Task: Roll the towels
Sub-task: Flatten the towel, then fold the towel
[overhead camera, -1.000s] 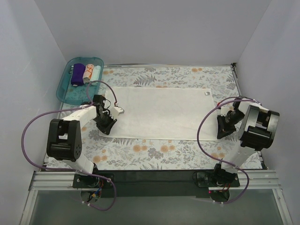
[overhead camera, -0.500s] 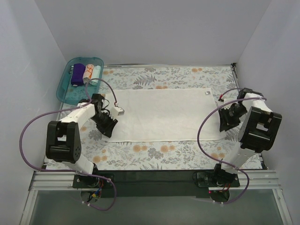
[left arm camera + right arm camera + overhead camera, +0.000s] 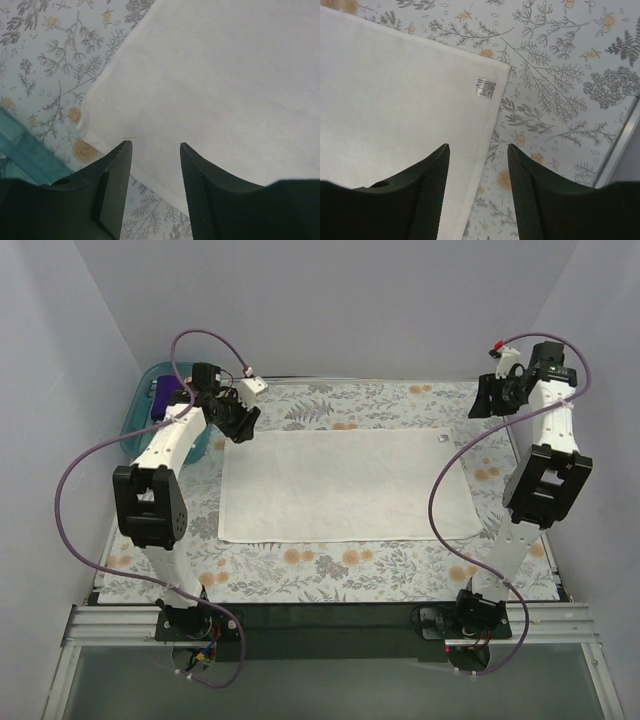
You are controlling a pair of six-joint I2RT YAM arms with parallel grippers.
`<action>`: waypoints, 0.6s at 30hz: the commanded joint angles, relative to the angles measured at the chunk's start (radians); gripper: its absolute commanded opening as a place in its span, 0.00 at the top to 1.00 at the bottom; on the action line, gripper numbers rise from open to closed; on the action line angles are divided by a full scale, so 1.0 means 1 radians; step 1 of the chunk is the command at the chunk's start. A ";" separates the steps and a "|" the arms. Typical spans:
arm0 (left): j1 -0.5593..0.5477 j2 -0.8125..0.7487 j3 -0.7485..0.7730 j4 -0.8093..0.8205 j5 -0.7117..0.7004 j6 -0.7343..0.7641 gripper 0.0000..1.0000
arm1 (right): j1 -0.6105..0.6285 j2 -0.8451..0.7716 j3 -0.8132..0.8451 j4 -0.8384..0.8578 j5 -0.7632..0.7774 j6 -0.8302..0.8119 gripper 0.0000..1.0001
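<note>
Your white towel (image 3: 345, 485) lies flat and unrolled in the middle of the floral sheet (image 3: 330, 565). Your left gripper (image 3: 155, 147) hangs above the sheet's far-left part and your right gripper (image 3: 477, 150) above its far-right part. Both have their fingers parted and hold nothing.

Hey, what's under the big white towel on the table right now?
The white towel lies flat on the floral sheet, which shows past all four of its edges. Anything directly beneath the cloth is covered and cannot be seen.
</note>
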 commanded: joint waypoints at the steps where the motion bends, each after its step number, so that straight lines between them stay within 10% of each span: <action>1: 0.005 0.054 0.061 0.162 -0.071 -0.071 0.60 | 0.072 0.117 0.051 0.108 0.048 0.101 0.52; 18: 0.032 0.206 0.153 0.256 -0.100 -0.148 0.49 | 0.183 0.373 0.066 0.396 0.349 0.210 0.52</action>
